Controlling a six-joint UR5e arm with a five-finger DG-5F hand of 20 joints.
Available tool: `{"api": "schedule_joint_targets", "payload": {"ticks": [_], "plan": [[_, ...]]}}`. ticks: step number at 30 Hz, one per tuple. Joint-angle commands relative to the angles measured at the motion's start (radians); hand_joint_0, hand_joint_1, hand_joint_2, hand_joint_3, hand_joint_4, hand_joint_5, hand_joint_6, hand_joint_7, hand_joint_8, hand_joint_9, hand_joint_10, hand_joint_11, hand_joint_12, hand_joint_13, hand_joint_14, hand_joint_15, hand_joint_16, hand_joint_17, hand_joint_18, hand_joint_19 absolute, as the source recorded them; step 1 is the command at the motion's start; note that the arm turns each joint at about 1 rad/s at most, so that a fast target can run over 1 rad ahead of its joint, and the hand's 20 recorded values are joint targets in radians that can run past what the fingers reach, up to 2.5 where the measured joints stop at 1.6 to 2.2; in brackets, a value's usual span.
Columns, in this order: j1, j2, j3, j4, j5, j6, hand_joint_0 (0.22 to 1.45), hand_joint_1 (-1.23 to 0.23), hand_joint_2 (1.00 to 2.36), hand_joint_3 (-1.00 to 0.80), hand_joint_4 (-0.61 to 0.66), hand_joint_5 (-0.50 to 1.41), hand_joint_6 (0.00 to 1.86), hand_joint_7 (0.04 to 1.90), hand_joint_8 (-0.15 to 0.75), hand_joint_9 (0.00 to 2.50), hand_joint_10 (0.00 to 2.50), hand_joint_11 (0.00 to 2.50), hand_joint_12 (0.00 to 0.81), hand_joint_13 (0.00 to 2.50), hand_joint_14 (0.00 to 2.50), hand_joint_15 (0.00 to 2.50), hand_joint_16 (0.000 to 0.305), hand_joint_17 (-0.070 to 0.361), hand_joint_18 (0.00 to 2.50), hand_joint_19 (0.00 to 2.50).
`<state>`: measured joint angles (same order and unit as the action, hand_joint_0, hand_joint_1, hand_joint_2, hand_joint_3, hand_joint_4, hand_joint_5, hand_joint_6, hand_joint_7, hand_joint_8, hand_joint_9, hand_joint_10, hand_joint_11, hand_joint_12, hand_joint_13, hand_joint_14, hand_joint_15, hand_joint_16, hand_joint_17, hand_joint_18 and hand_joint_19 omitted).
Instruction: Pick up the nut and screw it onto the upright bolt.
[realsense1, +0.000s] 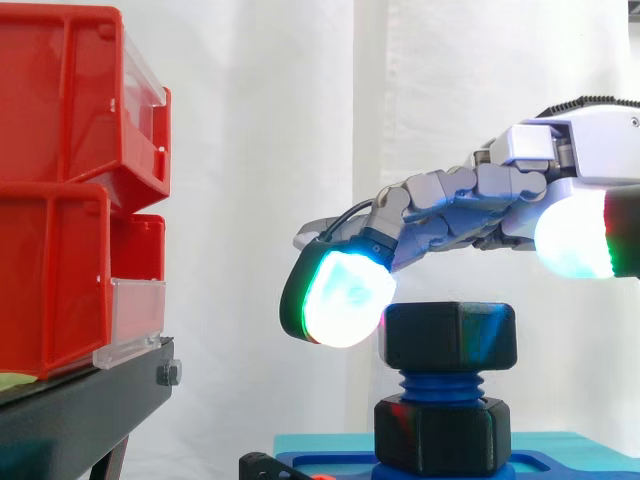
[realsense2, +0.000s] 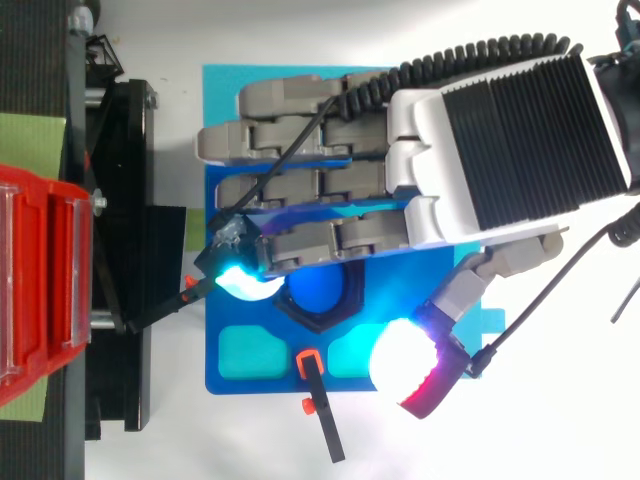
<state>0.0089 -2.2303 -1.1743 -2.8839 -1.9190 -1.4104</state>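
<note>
A black hex nut (realsense1: 450, 335) sits on top of the upright blue bolt (realsense1: 440, 385), with a few threads showing beneath it. Below them, a second black hex piece (realsense1: 443, 435) stands on the blue board (realsense2: 225, 330). From above, the bolt's blue top (realsense2: 318, 292) shows inside the nut's black rim. My hand (realsense2: 480, 140) hovers over the nut with its fingers stretched out. One glowing fingertip (realsense1: 340, 290) is close against the nut's upper left edge. The thumb pad (realsense1: 575, 235) hangs apart, up and to the right. The hand is open and holds nothing.
Red bins (realsense1: 60, 190) are stacked on a black stand (realsense1: 80, 410) at the left, well apart from the fingertip. A small black and orange clamp (realsense2: 315, 400) grips the board's front edge. Teal recesses (realsense2: 250, 352) lie in the board beside the bolt.
</note>
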Motion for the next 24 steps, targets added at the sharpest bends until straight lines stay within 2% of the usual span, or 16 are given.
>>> {"api": "schedule_joint_targets", "payload": {"ticks": [1,3,7,14,16,21,24], "plan": [[-0.006,0.001,0.002,-0.002,-0.002,-0.001,0.44,-0.24,1.0,-0.5,0.19,-0.04,0.51,1.07,0.208,0.45,0.0,0.0,0.335,0.0,0.0,0.0,0.044,0.1,0.0,0.0],[-0.01,0.0,0.007,-0.005,-0.006,-0.002,0.46,-0.27,1.0,-0.5,0.19,-0.02,0.51,1.1,0.202,0.5,0.0,0.0,0.322,0.0,0.0,0.0,0.042,0.094,0.0,0.0],[-0.02,0.001,0.012,-0.005,-0.022,-0.007,0.48,-0.35,1.0,-0.5,0.13,0.01,0.51,1.18,0.192,0.77,0.0,0.0,0.303,0.17,0.0,0.0,0.036,0.081,0.0,0.0],[-0.032,0.001,0.012,-0.003,-0.023,-0.012,0.5,-0.37,1.0,-0.5,0.05,0.06,0.5,1.34,0.176,0.99,0.0,0.0,0.278,0.33,0.0,0.0,0.029,0.066,0.0,0.0],[-0.038,0.0,0.012,-0.006,-0.032,-0.012,0.5,-0.38,1.0,-0.5,0.04,0.07,0.5,1.36,0.168,1.05,0.0,0.0,0.274,0.37,0.0,0.0,0.028,0.063,0.0,0.0],[-0.041,0.0,0.012,-0.005,-0.038,-0.012,0.5,-0.38,1.0,-0.5,0.03,0.09,0.5,1.4,0.145,1.19,0.0,0.0,0.254,0.48,0.0,0.0,0.024,0.054,0.1,0.0],[-0.044,0.0,0.038,-0.011,-0.045,-0.01,0.5,-0.36,1.0,-0.5,0.05,0.09,0.5,1.42,0.116,1.29,0.0,0.0,0.243,0.56,0.0,0.0,0.022,0.05,0.22,0.0]]}}
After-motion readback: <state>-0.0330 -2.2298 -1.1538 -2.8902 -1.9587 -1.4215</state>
